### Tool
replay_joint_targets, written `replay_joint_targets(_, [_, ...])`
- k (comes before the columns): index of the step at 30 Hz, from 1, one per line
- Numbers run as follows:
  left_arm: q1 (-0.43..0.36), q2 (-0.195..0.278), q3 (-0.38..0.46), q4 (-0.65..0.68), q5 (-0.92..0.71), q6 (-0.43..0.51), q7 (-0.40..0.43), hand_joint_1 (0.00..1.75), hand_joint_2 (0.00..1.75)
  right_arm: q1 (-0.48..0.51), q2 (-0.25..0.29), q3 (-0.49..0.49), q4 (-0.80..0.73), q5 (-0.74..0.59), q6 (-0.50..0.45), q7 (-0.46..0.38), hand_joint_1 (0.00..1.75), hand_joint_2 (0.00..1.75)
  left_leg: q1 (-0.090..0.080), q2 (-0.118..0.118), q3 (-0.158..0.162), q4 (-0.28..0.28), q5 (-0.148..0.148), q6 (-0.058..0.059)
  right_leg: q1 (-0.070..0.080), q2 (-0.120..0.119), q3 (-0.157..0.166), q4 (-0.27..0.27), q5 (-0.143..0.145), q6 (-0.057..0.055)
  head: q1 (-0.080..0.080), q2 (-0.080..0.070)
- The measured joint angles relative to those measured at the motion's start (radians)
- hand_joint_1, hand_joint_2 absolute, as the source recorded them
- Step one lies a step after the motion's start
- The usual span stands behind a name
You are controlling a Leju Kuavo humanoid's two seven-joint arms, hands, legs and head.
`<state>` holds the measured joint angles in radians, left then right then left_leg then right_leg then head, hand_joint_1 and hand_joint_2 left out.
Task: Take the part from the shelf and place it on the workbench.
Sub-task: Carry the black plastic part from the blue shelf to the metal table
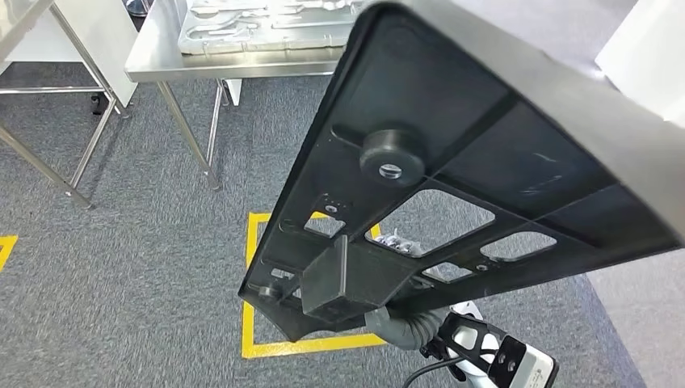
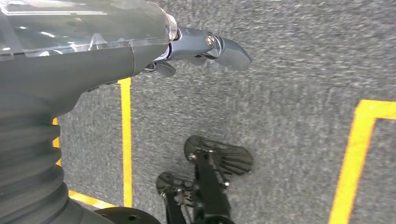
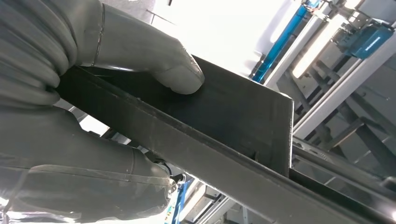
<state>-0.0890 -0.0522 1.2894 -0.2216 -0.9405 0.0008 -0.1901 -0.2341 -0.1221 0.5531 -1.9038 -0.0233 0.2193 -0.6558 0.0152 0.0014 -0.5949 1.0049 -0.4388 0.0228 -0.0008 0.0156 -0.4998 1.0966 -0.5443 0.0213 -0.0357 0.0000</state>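
One black part (image 1: 452, 162) in right hand (image 3: 93, 116), above grey carpet (image 1: 137, 242).

Right robot hand (image 3: 79, 116) gripping edge of black flat part (image 3: 224, 126), grey thumb pressed on its face, blue and grey framework (image 3: 327, 51) beyond, bright backlight
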Motion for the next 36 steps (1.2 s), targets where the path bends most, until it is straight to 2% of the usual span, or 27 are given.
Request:
replay_joint_targets(1, [0.0, 0.0, 0.0, 0.0, 0.001, 0.0, 0.0, 0.0, 1.75, 0.0, 0.0, 0.0, 0.0, 0.0, 0.0, 0.0, 1.75, 1.75, 0.001, 0.0, 0.011, -0.006, -0.006, 0.003, -0.003, -0.003, -0.044, 0.061, -0.012, 0.006, 0.0, 0.0])
replay_joint_targets(3, [0.0, 0.0, 0.0, 0.0, 0.002, 0.0, 0.0, 0.0, 1.75, 0.001, 0.0, 0.0, 0.0, 0.0, 0.001, 0.0, 1.75, 1.75, 0.002, 0.001, 0.032, -0.009, -0.023, 0.004, -0.01, -0.006, -0.134, 0.165, -0.065, 0.019, 0.0, 0.0])
replay_joint_targets(4, [0.0, 0.0, 0.0, 0.0, 0.002, 0.0, 0.0, 0.0, 1.75, 0.001, -0.001, 0.0, 0.0, 0.0, 0.001, 0.0, 1.75, 1.75, 0.003, 0.0, 0.044, -0.01, -0.033, 0.003, -0.014, -0.007, -0.166, 0.185, -0.085, 0.023, 0.0, 0.0])
replay_joint_targets(5, [0.001, 0.0, 0.0, 0.0, 0.002, 0.0, 0.0, 0.0, 1.75, 0.002, -0.001, 0.0, 0.0, 0.0, 0.001, 0.0, 1.75, 1.75, 0.004, 0.0, 0.058, -0.01, -0.044, 0.001, -0.017, -0.009, -0.182, 0.176, -0.085, 0.026, 0.0, 0.0])
replay_joint_targets(6, [0.001, -0.001, 0.0, 0.0, 0.002, 0.0, 0.0, 0.0, 1.75, 0.002, -0.001, 0.0, 0.0, 0.0, 0.001, 0.0, 1.75, 1.75, 0.006, 0.0, 0.075, -0.01, -0.056, -0.003, -0.019, -0.011, -0.185, 0.138, -0.059, 0.028, 0.0, 0.0])
replay_joint_targets(8, [0.001, -0.001, 0.0, 0.0, 0.002, 0.0, 0.0, 0.0, 1.75, 0.002, -0.001, 0.0, 0.001, 0.0, 0.001, 0.0, 1.75, 1.75, 0.009, -0.001, 0.107, -0.009, -0.081, -0.012, -0.022, -0.019, -0.165, 0.015, 0.052, 0.028, 0.0, 0.0])
replay_joint_targets(9, [0.001, -0.001, 0.001, 0.0, 0.002, 0.0, 0.0, 0.0, 1.75, 0.002, -0.001, 0.0, 0.002, 0.0, 0.001, 0.0, 1.75, 1.75, 0.009, 0.0, 0.117, -0.01, -0.092, -0.019, -0.02, -0.025, -0.156, -0.033, 0.095, 0.022, 0.001, 0.0])
replay_joint_targets(10, [0.0, -0.001, 0.001, 0.0, 0.002, 0.0, 0.0, 0.0, 1.75, 0.002, -0.002, 0.001, 0.003, 0.0, 0.001, 0.0, 1.75, 1.75, 0.008, 0.001, 0.124, -0.014, -0.101, -0.026, -0.017, -0.028, -0.151, -0.06, 0.123, 0.014, 0.001, 0.0])
replay_joint_targets(11, [-0.001, -0.001, 0.001, 0.0, 0.002, 0.0, 0.0, 0.0, 1.75, 0.002, -0.002, 0.001, 0.003, 0.0, 0.002, 0.0, 1.75, 1.75, 0.007, 0.003, 0.13, -0.014, -0.105, -0.034, -0.014, -0.03, -0.15, -0.07, 0.131, 0.003, 0.002, 0.0])
replay_joint_targets(13, [-0.004, -0.001, 0.001, 0.0, 0.002, 0.0, 0.0, 0.0, 1.75, 0.002, -0.002, 0.001, 0.003, 0.001, 0.002, 0.0, 1.75, 1.75, 0.007, 0.007, 0.14, -0.01, -0.105, -0.047, -0.013, -0.024, -0.137, -0.076, 0.124, -0.016, 0.002, 0.0])
replay_joint_targets(14, [-0.005, -0.001, 0.001, 0.0, 0.002, 0.0, 0.0, 0.0, 1.75, 0.002, -0.002, 0.001, 0.002, 0.001, 0.002, 0.0, 1.75, 1.75, 0.008, 0.008, 0.134, 0.016, -0.102, -0.05, -0.014, -0.022, -0.126, -0.081, 0.12, -0.024, 0.002, 0.0])
replay_joint_targets(15, [-0.006, -0.001, 0.001, 0.0, 0.002, 0.0, -0.001, 0.0, 1.75, 0.001, -0.002, 0.001, 0.002, 0.001, 0.002, 0.0, 1.75, 1.75, 0.009, 0.008, 0.113, 0.058, -0.105, -0.052, -0.014, -0.02, -0.115, -0.085, 0.115, -0.032, 0.002, 0.0])
replay_joint_targets(16, [-0.007, -0.001, 0.001, 0.0, 0.002, 0.0, -0.001, 0.0, 1.75, 0.001, -0.002, 0.001, 0.002, 0.001, 0.002, 0.0, 1.75, 1.75, 0.01, 0.007, 0.076, 0.119, -0.118, -0.053, -0.013, -0.019, -0.106, -0.088, 0.109, -0.038, 0.002, 0.0])
replay_joint_targets(18, [-0.005, -0.001, 0.001, 0.0, 0.002, 0.0, -0.002, 0.0, 1.75, 0.001, -0.002, 0.001, 0.003, 0.002, 0.004, 0.0, 1.75, 1.75, 0.008, 0.006, -0.013, 0.243, -0.17, -0.055, -0.007, -0.015, -0.09, -0.089, 0.094, -0.046, 0.001, 0.0])
replay_joint_targets(19, [-0.003, -0.001, 0.001, 0.0, 0.002, 0.0, -0.002, 0.0, 1.75, 0.002, -0.002, 0.001, 0.003, 0.002, 0.004, 0.0, 1.75, 1.75, 0.007, 0.006, -0.047, 0.277, -0.195, -0.054, -0.004, -0.012, -0.081, -0.089, 0.085, -0.048, 0.001, 0.0])
replay_joint_targets(20, [-0.001, -0.001, 0.002, 0.0, 0.002, 0.0, -0.002, 0.0, 1.75, 0.002, -0.002, 0.001, 0.003, 0.002, 0.005, 0.0, 1.75, 1.75, 0.005, 0.006, -0.066, 0.278, -0.201, -0.05, 0.0, -0.009, -0.069, -0.089, 0.076, -0.049, 0.001, 0.0])
replay_joint_targets(21, [0.0, -0.001, 0.002, 0.0, 0.002, 0.0, -0.003, 0.0, 1.75, 0.002, -0.002, 0.001, 0.003, 0.002, 0.005, 0.0, 1.75, 1.75, 0.003, 0.006, -0.07, 0.247, -0.183, -0.045, 0.004, -0.007, -0.055, -0.089, 0.066, -0.05, 0.001, 0.0])
replay_joint_targets(23, [0.001, 0.0, 0.002, 0.0, 0.003, 0.0, -0.005, 0.0, 1.75, 0.002, -0.002, 0.001, 0.004, 0.002, 0.005, 0.0, 1.75, 1.75, -0.006, 0.004, -0.05, 0.125, -0.081, -0.025, 0.01, -0.005, -0.027, -0.089, 0.046, -0.05, 0.002, 0.0])
replay_joint_targets(24, [0.001, 0.001, 0.002, 0.0, 0.003, 0.0, -0.005, 0.0, 1.75, 0.003, -0.002, 0.001, 0.004, 0.002, 0.005, 0.0, 1.75, 1.75, -0.011, 0.003, -0.039, 0.073, -0.04, -0.017, 0.011, -0.003, -0.018, -0.089, 0.037, -0.047, 0.002, 0.0])
replay_joint_targets(25, [0.001, 0.002, 0.002, 0.0, 0.003, 0.0, -0.006, 0.0, 1.75, 0.003, -0.002, 0.001, 0.005, 0.001, 0.005, 0.0, 1.75, 1.75, -0.016, 0.001, -0.031, 0.04, -0.01, -0.009, 0.012, -0.002, -0.013, -0.091, 0.03, -0.043, 0.002, 0.0])
replay_joint_targets(26, [0.002, 0.003, 0.003, 0.0, 0.003, 0.0, -0.006, 0.0, 1.75, 0.004, -0.003, 0.001, 0.005, 0.001, 0.004, 0.0, 1.75, 1.75, -0.019, -0.001, -0.029, 0.024, 0.001, -0.004, 0.012, 0.0, -0.01, -0.089, 0.026, -0.038, 0.001, 0.0])
replay_joint_targets(28, [0.001, 0.002, 0.003, 0.0, 0.003, 0.0, -0.007, 0.0, 1.75, 0.004, -0.003, 0.001, 0.005, 0.001, 0.004, 0.0, 1.75, 1.75, -0.018, -0.002, -0.016, 0.013, 0.001, 0.003, 0.011, 0.001, -0.005, -0.083, 0.024, -0.026, 0.001, 0.0])
replay_joint_targets(30, [-0.001, 0.001, 0.003, 0.0, 0.003, 0.0, -0.008, 0.0, 1.75, 0.003, -0.004, 0.001, 0.004, 0.001, 0.004, 0.0, 1.75, 1.75, -0.012, -0.003, 0.003, 0.001, 0.001, 0.011, 0.01, -0.002, -0.022, -0.038, 0.012, -0.014, 0.002, 0.0])
replay_joint_targets(31, [-0.002, 0.001, 0.003, 0.0, 0.003, 0.0, -0.008, 0.0, 1.75, 0.003, -0.004, 0.001, 0.004, 0.001, 0.003, 0.0, 1.75, 1.75, -0.01, -0.003, 0.009, -0.003, -0.001, 0.013, 0.007, -0.003, -0.05, 0.01, -0.006, -0.008, 0.002, 0.0])
replay_joint_targets(34, [-0.002, 0.0, 0.003, 0.0, 0.004, 0.0, -0.009, 0.0, 1.75, 0.006, -0.006, 0.001, 0.004, 0.0, 0.003, 0.0, 1.75, 1.75, -0.01, -0.003, 0.023, -0.004, -0.016, 0.015, -0.006, -0.006, -0.166, 0.176, -0.073, 0.009, 0.002, 0.0])
replay_joint_targets(35, [-0.002, 0.0, 0.003, 0.0, 0.004, 0.0, -0.009, 0.0, 1.75, 0.008, -0.007, 0.001, 0.004, 0.0, 0.004, 0.0, 1.75, 1.75, -0.009, -0.004, 0.031, -0.004, -0.023, 0.014, -0.009, -0.008, -0.186, 0.189, -0.069, 0.013, 0.002, 0.0])
replay_joint_targets(36, [-0.001, -0.001, 0.003, 0.0, 0.005, 0.0, -0.01, 0.0, 1.75, 0.008, -0.007, 0.001, 0.004, 0.001, 0.006, 0.0, 1.75, 1.75, -0.007, -0.004, 0.041, -0.004, -0.03, 0.012, -0.012, -0.009, -0.188, 0.165, -0.042, 0.016, 0.002, 0.0])
